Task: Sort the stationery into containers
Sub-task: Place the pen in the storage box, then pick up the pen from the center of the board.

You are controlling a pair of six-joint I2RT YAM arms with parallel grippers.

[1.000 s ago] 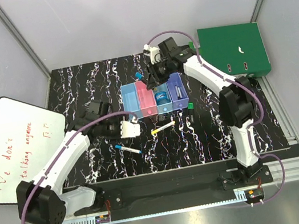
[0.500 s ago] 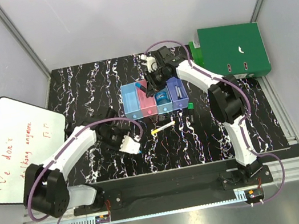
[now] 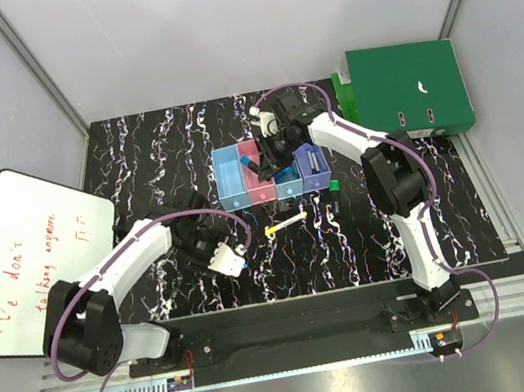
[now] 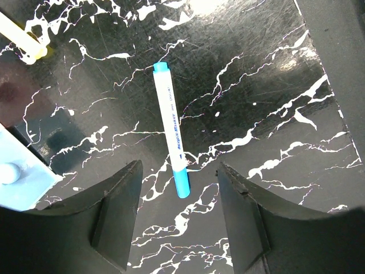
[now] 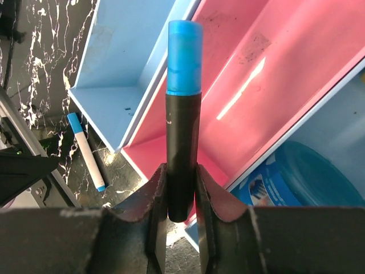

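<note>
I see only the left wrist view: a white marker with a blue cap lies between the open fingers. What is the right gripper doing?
Observer: The right gripper is shut on a blue-capped dark marker.
Operator: Where is it held?
Observer: Above the pink bin, near the wall shared with the end light blue bin.
Operator: Is any bin filled?
Observer: The middle light blue bin holds a round blue object.

The left arm angles inward from its base, elbow raised, with the wrist turned down. The left gripper (image 4: 179, 171) points at the surface with its jaws standing well apart and a white marker lying between them. The right arm stretches far forward, then folds back and leftward at the wrist. The right gripper (image 5: 181, 171) is clamped on a blue-capped dark marker (image 5: 182, 131) — the cap juts out beyond the fingertips.
</note>
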